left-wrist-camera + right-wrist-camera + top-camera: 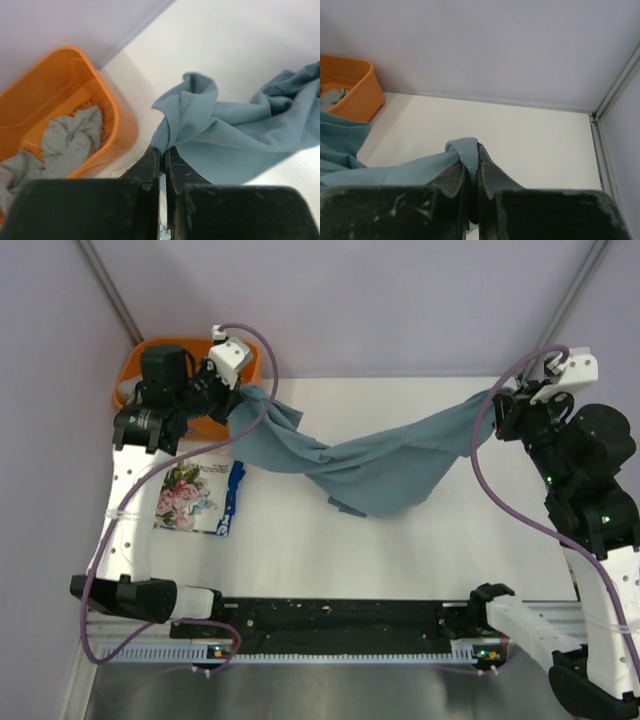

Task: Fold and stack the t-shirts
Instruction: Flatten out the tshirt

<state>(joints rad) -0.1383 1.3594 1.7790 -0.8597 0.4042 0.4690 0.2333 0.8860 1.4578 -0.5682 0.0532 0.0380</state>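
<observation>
A dusty blue-grey t-shirt (375,465) hangs stretched between both grippers above the white table (400,560), sagging in the middle. My left gripper (238,400) is shut on its left end; the left wrist view shows the jaws (162,150) pinching a bunched hem (190,107). My right gripper (497,405) is shut on its right end, and the right wrist view shows cloth (466,150) clamped between the fingertips. A folded white floral-print t-shirt (190,497) lies on the table at the left. A grey t-shirt (67,140) lies crumpled in the orange tub (95,80).
The orange tub (140,365) stands at the back left corner, partly behind the left arm. Purple walls enclose the table on three sides. A black rail (340,618) runs along the near edge between the arm bases.
</observation>
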